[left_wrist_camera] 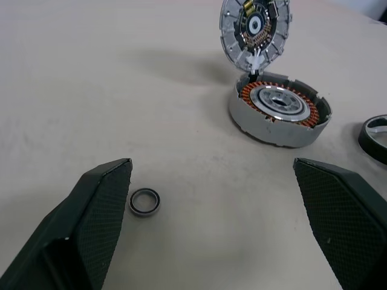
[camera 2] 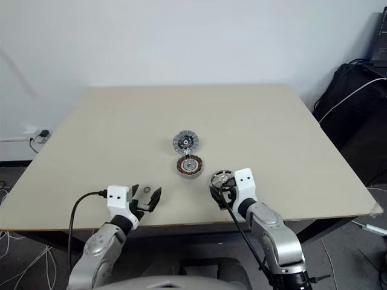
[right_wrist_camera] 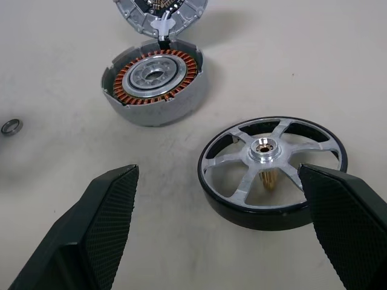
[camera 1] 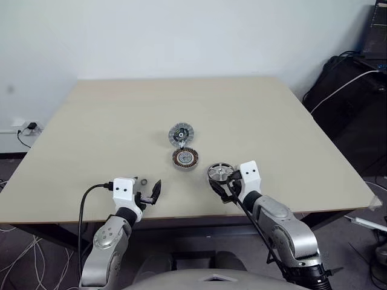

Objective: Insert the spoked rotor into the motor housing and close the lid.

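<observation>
The spoked rotor, a silver wheel with a dark rim, lies flat on the tan table near its front edge. My right gripper is open just behind it, apart from it, with the wheel lying ahead nearer one finger. The motor housing with its copper windings sits at mid-table, its top uncovered. The lid stands tilted up on the housing's far side, ribbed face showing. My left gripper is open and empty near the front edge, left of the housing.
A small dark ring lies on the table just ahead of my left gripper. The table's front edge runs right under both grippers. Black equipment and cables sit on the floor to the right.
</observation>
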`<state>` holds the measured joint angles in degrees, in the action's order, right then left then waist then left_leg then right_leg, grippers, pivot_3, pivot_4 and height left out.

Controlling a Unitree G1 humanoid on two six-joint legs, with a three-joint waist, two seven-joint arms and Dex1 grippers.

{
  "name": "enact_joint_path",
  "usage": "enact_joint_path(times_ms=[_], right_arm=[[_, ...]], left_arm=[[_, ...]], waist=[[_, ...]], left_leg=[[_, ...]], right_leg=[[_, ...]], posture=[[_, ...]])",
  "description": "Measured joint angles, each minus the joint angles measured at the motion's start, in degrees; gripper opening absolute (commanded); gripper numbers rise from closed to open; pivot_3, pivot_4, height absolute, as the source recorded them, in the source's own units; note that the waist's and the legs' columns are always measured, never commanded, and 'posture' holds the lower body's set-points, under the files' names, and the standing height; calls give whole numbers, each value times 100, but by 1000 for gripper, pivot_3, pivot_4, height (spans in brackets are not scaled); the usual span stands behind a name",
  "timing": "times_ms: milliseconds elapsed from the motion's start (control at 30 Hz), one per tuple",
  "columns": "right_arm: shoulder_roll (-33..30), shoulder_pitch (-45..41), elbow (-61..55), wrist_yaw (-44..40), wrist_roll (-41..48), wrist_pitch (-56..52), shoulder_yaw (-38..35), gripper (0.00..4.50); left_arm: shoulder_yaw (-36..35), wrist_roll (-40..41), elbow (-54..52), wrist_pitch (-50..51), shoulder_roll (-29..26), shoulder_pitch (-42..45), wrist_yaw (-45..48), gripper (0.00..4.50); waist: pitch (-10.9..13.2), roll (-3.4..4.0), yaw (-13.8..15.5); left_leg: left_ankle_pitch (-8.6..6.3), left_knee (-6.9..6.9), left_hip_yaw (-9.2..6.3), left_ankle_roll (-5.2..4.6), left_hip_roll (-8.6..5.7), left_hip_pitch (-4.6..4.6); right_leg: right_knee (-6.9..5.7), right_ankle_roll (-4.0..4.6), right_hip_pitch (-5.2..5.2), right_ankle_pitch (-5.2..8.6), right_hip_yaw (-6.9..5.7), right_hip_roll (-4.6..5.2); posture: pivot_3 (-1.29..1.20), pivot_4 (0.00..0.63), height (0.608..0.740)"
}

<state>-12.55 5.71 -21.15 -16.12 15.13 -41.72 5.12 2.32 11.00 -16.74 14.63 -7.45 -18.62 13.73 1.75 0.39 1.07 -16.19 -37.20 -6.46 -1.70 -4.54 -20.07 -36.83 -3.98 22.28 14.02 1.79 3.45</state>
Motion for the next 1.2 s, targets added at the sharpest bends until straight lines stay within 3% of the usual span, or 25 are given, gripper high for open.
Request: enact_joint_path(times_ms=[333, 567, 800, 1200], right_arm=[[-4, 2, -38, 12, -25, -26, 12, 4492], [3, 5, -38, 71, -33, -26, 14, 4492], [36, 11, -37, 129, -49, -25, 120, 4492], [133, 34, -38, 221, -62, -14, 136, 4492]], left_arm=[[68, -380, -52, 242, -301, 34, -9, 4500], [71, -592, -39, 325, -220, 76, -263, 4500], [-114, -537, 553, 345, 88, 399, -505, 4500], [-59, -715, 1370, 244, 102, 1093, -522, 4500]], waist=[[1, 1, -1], [1, 0, 0], [2, -2, 3], [1, -4, 4]], left_leg=[[-1, 0, 1, 2, 0, 0], [-1, 0, 0, 2, 0, 0], [0, 0, 0, 2, 0, 0], [5, 0, 0, -5, -1, -1]], right_leg=[[0, 0, 2, 0, 0, 0], [0, -1, 2, -1, 0, 1], [0, -4, 1, -2, -1, 0], [-1, -5, 4, -6, -1, -1]], posture=[[0, 0, 740], [0, 0, 740], [0, 0, 740], [0, 0, 740]])
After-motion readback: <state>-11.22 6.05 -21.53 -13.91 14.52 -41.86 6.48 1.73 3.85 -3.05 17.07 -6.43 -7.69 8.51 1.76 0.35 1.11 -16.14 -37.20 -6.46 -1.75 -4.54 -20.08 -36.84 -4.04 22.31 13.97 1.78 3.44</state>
